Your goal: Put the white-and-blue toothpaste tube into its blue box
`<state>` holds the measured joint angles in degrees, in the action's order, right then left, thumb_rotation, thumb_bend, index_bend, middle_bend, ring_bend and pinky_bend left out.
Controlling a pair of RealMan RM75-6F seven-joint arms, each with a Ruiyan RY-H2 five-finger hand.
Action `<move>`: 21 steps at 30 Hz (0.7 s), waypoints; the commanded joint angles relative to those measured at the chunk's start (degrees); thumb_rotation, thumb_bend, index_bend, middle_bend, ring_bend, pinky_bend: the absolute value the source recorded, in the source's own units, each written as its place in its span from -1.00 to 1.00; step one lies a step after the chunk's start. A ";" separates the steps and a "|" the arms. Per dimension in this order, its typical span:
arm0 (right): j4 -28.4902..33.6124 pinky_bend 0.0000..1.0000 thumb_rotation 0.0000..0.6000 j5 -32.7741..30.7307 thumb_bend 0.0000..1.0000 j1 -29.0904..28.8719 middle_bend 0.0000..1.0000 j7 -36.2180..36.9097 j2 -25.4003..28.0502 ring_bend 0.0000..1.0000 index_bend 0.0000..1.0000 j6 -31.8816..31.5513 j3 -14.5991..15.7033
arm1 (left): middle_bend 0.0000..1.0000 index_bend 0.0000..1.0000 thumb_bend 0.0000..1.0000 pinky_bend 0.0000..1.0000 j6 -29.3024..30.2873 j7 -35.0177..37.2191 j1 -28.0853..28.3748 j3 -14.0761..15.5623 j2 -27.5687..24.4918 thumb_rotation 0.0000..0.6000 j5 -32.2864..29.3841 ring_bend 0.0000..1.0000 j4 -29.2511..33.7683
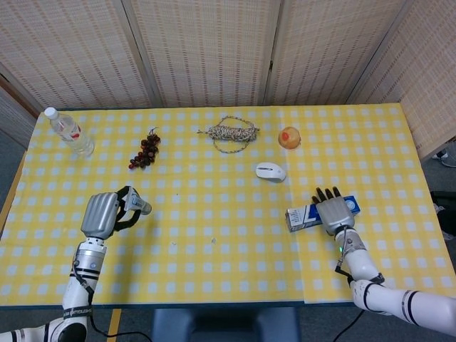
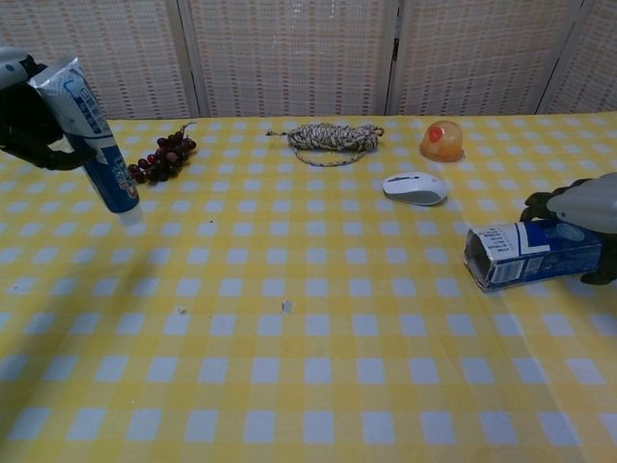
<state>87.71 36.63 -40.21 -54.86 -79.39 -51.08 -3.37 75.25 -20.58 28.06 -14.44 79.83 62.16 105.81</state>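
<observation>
Blue box [image 2: 535,253] lies lengthwise under the right hand [image 1: 330,211], mouth facing left; left hand [image 1: 100,214] grips the toothpaste tube [image 2: 89,135] far left.

Between my left hand [image 1: 100,214] and the box [image 2: 525,253] I see bare tablecloth [image 1: 214,214]; the mouse [image 1: 271,171] sits beyond.

Head view overhead; chest view low, both facing the table [image 1: 228,285].
</observation>
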 commanded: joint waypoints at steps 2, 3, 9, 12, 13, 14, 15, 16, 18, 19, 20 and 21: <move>-2.81 -0.97 1.00 0.68 -0.38 -0.75 -0.88 1.51 -1.85 -0.86 -0.56 -0.32 0.99 | 1.00 0.95 0.55 1.00 0.12 0.39 -0.03 -0.11 -0.12 1.00 0.01 1.00 -0.28; -3.44 -0.92 1.00 1.06 -0.38 -0.80 -0.83 2.00 -2.20 -0.81 -0.52 -0.37 1.09 | 1.00 0.95 0.55 1.00 0.15 0.54 -0.05 -0.13 -0.16 1.00 0.02 1.00 -0.34; -6.58 -0.69 1.00 3.07 -0.37 -0.82 -0.65 4.72 -3.82 -0.64 -0.34 -0.77 1.73 | 1.00 0.95 0.54 1.00 0.19 1.02 -0.11 -0.08 -0.32 1.00 0.08 1.00 -0.95; -8.33 -0.50 1.00 4.50 -0.37 -0.66 -0.51 5.92 -4.80 -0.50 -0.22 -1.41 1.99 | 1.00 0.95 0.54 1.00 0.12 1.23 -0.08 -0.06 -0.28 1.00 0.07 1.00 -1.43; -9.08 -0.36 1.00 5.22 -0.37 -0.53 -0.41 6.42 -5.28 -0.40 -0.13 -1.70 2.15 | 1.00 0.95 0.54 1.00 0.09 1.29 -0.03 -0.07 -0.21 1.00 0.08 1.00 -1.73; -9.56 -0.25 1.00 5.64 -0.37 -0.43 -0.33 6.72 -5.59 -0.32 -0.05 -1.85 2.28 | 1.00 0.95 0.54 1.00 0.05 1.37 -0.01 -0.08 -0.15 1.00 0.04 1.00 -1.91; -9.91 -0.17 1.00 5.97 -0.38 -0.35 -0.28 7.07 -5.82 -0.26 0.01 -1.92 2.34 | 1.00 0.95 0.54 1.00 0.01 1.46 0.02 -0.09 -0.10 1.00 0.01 1.00 -2.05; -10.18 -0.10 1.00 6.33 -0.38 -0.26 -0.23 7.51 -5.99 -0.21 0.06 -2.01 2.33 | 1.00 0.95 0.54 1.00 -0.02 1.53 0.04 -0.10 -0.07 1.00 0.02 1.00 -2.19; -10.76 0.00 1.00 7.87 -0.37 0.05 -0.17 9.03 -6.26 -0.13 0.12 -2.70 2.10 | 1.00 0.95 0.54 1.00 0.08 1.68 0.07 -0.14 0.00 1.00 0.19 1.00 -2.47; -10.88 0.07 1.00 8.57 -0.37 0.25 -0.13 9.85 -6.26 -0.09 0.17 -3.03 1.95 | 1.00 0.95 0.54 1.00 0.16 1.73 0.07 -0.16 0.03 1.00 0.29 1.00 -2.58; -10.94 0.12 1.00 9.63 -0.37 0.51 -0.11 11.04 -6.16 -0.05 0.19 -3.49 1.72 | 1.00 0.95 0.53 1.00 0.25 1.87 0.07 -0.22 0.05 1.00 0.40 1.00 -2.69; -10.96 0.15 1.00 10.47 -0.37 0.73 -0.09 12.00 -6.04 -0.04 0.22 -3.84 1.55 | 1.00 0.95 0.53 1.00 0.31 2.01 0.06 -0.29 0.04 1.00 0.44 1.00 -2.73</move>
<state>77.04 45.69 -39.96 -44.36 -85.44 -54.15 -1.47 75.52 -18.60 28.12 -14.70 79.86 62.58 103.10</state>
